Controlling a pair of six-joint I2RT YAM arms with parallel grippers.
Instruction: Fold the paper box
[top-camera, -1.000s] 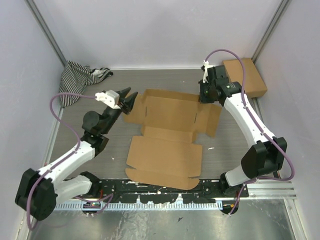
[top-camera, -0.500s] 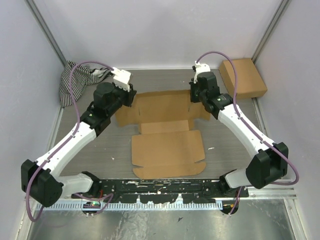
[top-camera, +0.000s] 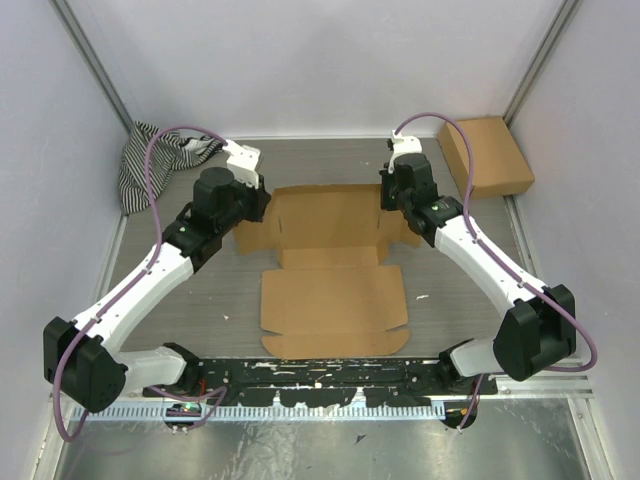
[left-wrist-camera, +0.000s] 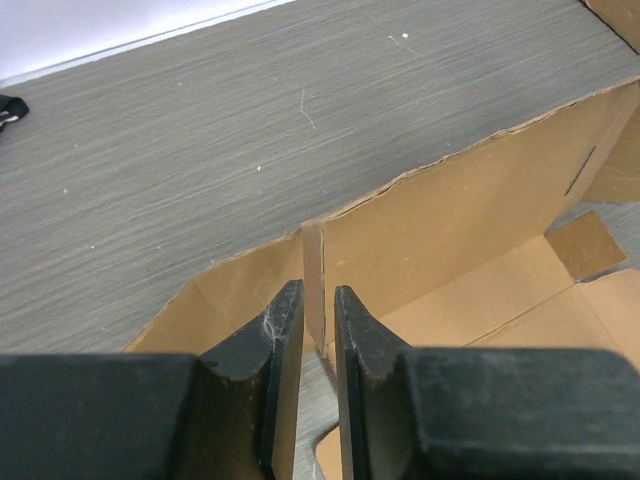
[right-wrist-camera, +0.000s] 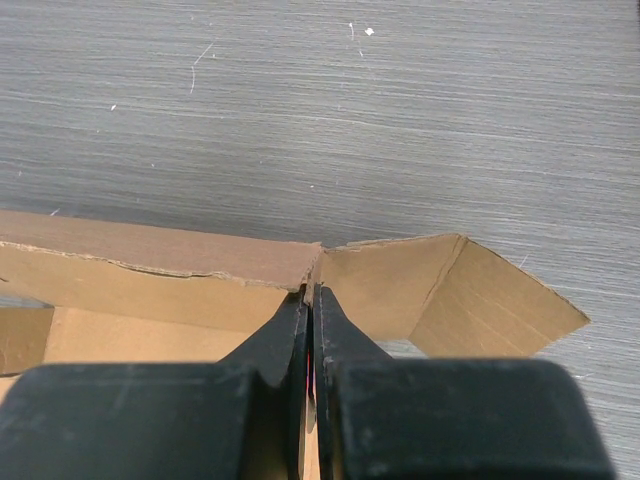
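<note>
Left claw (left-wrist-camera: 318, 300) has narrowed around the paper box (top-camera: 330, 300) at its far-left corner, grip unclear. Right claw (right-wrist-camera: 311, 300) pinches the far-right corner, and the far wall now stands.

1. Grey wood-grain table (top-camera: 200, 290), walled in on three sides by pale panels.
2. Lying mid-table: paper box (top-camera: 335, 300), a brown die-cut sheet, near panels flat on the surface, far panel raised on edge.
3. Far right corner: smaller shallow brown cardboard box (top-camera: 488, 155), flat, well apart from the sheet.
4. Far left corner: crumpled black-and-white striped cloth (top-camera: 150, 160).
5. Just right of the sheet: small white scrap (top-camera: 423, 297).
</note>
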